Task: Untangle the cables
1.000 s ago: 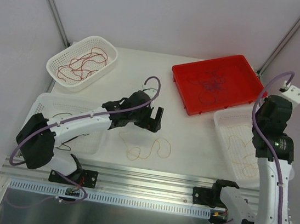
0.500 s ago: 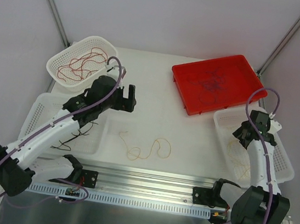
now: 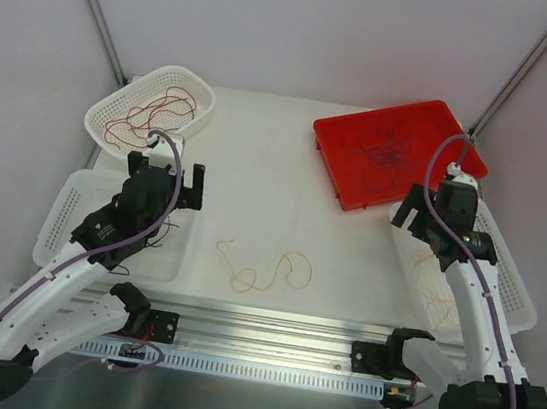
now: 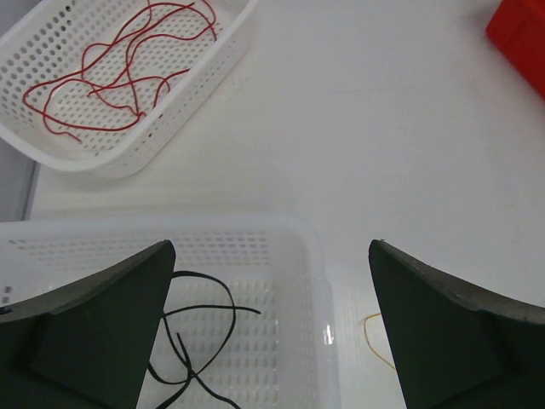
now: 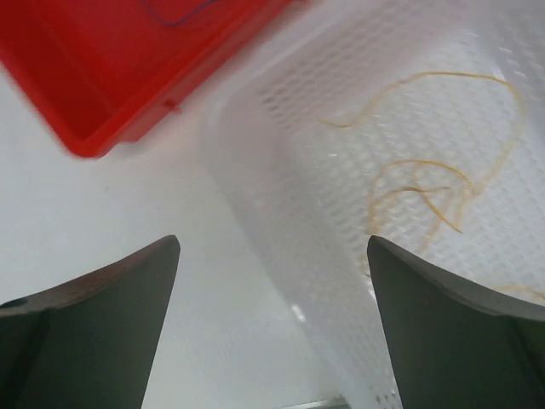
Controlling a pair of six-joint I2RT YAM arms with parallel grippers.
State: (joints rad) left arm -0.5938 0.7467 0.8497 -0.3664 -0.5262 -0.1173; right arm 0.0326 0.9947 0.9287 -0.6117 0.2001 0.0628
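The cables lie sorted by colour. Red wires [image 3: 154, 113] [image 4: 119, 68] fill the far-left basket. Black wires [image 3: 137, 242] [image 4: 200, 332] lie in the near-left basket. Pale yellow wires [image 3: 442, 282] [image 5: 426, 179] lie in the right basket, and one more yellow wire [image 3: 265, 269] [image 4: 375, 336] curls loose on the table. Dark purple wires [image 3: 386, 154] rest on the red tray. My left gripper [image 3: 167, 172] [image 4: 271, 256] hovers open over the near-left basket's far right corner. My right gripper [image 3: 414, 223] [image 5: 272, 247] hangs open above the right basket's left rim. Both hold nothing.
The far-left white basket [image 3: 111, 138] [image 4: 213, 77] sits at the back. The near-left basket [image 3: 66, 208] [image 4: 315, 256] and right basket [image 3: 513, 297] [image 5: 281, 196] flank the table. The red tray [image 3: 342, 178] [image 5: 102, 68] is at the back right. A metal rail [image 3: 266, 340] runs along the near edge.
My left arm has drawn back from the table's middle to the near-left basket. My right arm has come down from a raised pose and reached to the right basket's left rim.
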